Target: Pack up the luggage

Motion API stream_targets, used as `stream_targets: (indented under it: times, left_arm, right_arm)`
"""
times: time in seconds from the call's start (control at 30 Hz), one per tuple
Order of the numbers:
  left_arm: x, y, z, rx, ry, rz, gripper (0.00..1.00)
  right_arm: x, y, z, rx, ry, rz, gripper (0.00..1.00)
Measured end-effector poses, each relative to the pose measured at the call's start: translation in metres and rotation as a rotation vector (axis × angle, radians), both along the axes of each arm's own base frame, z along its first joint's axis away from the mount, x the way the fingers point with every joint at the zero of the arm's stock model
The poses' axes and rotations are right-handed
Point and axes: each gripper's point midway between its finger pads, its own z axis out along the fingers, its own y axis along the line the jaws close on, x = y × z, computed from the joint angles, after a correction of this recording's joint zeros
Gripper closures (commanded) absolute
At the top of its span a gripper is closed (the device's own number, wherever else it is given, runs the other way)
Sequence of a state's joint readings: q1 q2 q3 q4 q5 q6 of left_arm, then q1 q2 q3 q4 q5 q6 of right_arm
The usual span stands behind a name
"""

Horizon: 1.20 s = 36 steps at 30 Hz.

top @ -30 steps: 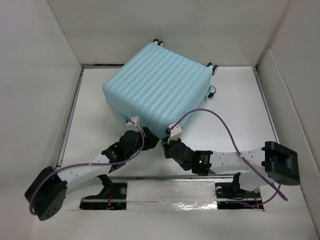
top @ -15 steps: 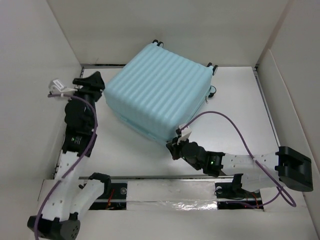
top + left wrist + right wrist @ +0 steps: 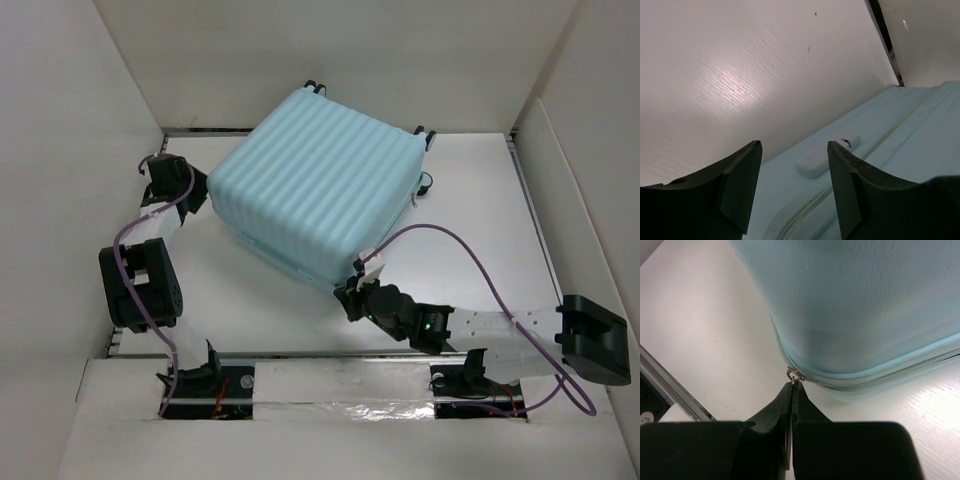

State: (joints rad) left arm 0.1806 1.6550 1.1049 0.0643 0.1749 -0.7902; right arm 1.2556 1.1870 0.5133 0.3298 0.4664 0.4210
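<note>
Luggage [image 3: 318, 180] is lying closed in the middle of the white table [image 3: 480, 220], toward the back wall, turned at an angle so that one corner is pointing at the arms. Its ribbed aqua shell is facing up, and small caster wheels [image 3: 426, 134] are showing at its far edge. The right gripper [image 3: 352, 292] is reaching to that near corner. In its wrist view the fingers [image 3: 785, 400] are pressing flat together, pinching the small metal zipper pull [image 3: 794, 374] at their tips, right where the zipper line is bending round the corner. The left gripper [image 3: 192, 188] is hovering just beside the luggage's left side, its jaws standing partly apart and gripping nothing. Between them its wrist camera is showing the pale blue side wall, a zipper seam and a small pale block [image 3: 827, 155] sitting on the shell. A purple cable [image 3: 450, 245] is arching over the right arm.
</note>
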Motion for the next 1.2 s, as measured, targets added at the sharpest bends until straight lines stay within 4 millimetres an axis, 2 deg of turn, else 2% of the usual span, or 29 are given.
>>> stream_targets:
  times: [0.07,0.2,0.37,0.43,0.5,0.6,0.67,0.73,0.87,0.97,1.03,1.1,1.13,1.2]
  left_arm:
    - [0.002,-0.008,-0.005,-0.016,0.007,-0.023,0.48]
    - [0.006,-0.028,-0.003,-0.019,-0.074,-0.033,0.48]
    - [-0.014,-0.056,-0.005,-0.017,-0.166,0.017,0.49]
    - [-0.029,-0.079,-0.009,-0.032,-0.179,0.007,0.49]
    - [-0.048,-0.109,-0.010,-0.059,-0.191,-0.040,0.50]
    - [-0.087,-0.155,-0.012,-0.111,-0.203,-0.156,0.51]
    - [-0.114,-0.177,-0.012,-0.150,-0.213,-0.233,0.52]
    - [-0.140,-0.186,-0.016,-0.176,-0.216,-0.282,0.52]
    - [-0.171,-0.172,-0.020,-0.173,-0.237,-0.266,0.54]
    - [-0.187,-0.168,-0.015,-0.165,-0.263,-0.278,0.56]
    - [-0.197,-0.171,-0.013,-0.168,-0.272,-0.302,0.64]
    - [-0.205,-0.173,-0.010,-0.168,-0.289,-0.326,0.72]
    - [-0.209,-0.173,-0.009,-0.169,-0.298,-0.336,0.77]
    - [-0.216,-0.175,-0.012,-0.167,-0.305,-0.364,0.80]
  right_arm:
    - [0.000,0.000,0.000,-0.003,-0.002,0.000,1.00]
    - [0.004,-0.004,-0.004,-0.061,-0.006,0.002,1.00]
    - [0.018,-0.001,-0.002,-0.204,-0.029,-0.003,1.00]
    - [0.030,0.008,-0.002,-0.249,-0.029,-0.009,1.00]
    - [0.038,0.024,-0.002,-0.281,-0.021,0.007,1.00]
    - [0.035,0.062,0.001,-0.293,-0.008,0.107,1.00]
    - [0.021,0.093,0.002,-0.303,0.000,0.200,1.00]
    - [0.011,0.111,0.000,-0.360,-0.015,0.257,1.00]
    - [0.002,0.122,0.002,-0.397,-0.035,0.340,1.00]
    - [-0.010,0.116,0.002,-0.394,-0.053,0.385,1.00]
    - [-0.018,0.101,0.001,-0.369,-0.061,0.431,1.00]
    - [-0.024,0.074,0.000,-0.335,-0.076,0.492,1.00]
    - [-0.023,0.058,0.001,-0.319,-0.083,0.517,1.00]
    - [-0.013,0.026,0.004,-0.287,-0.083,0.527,1.00]
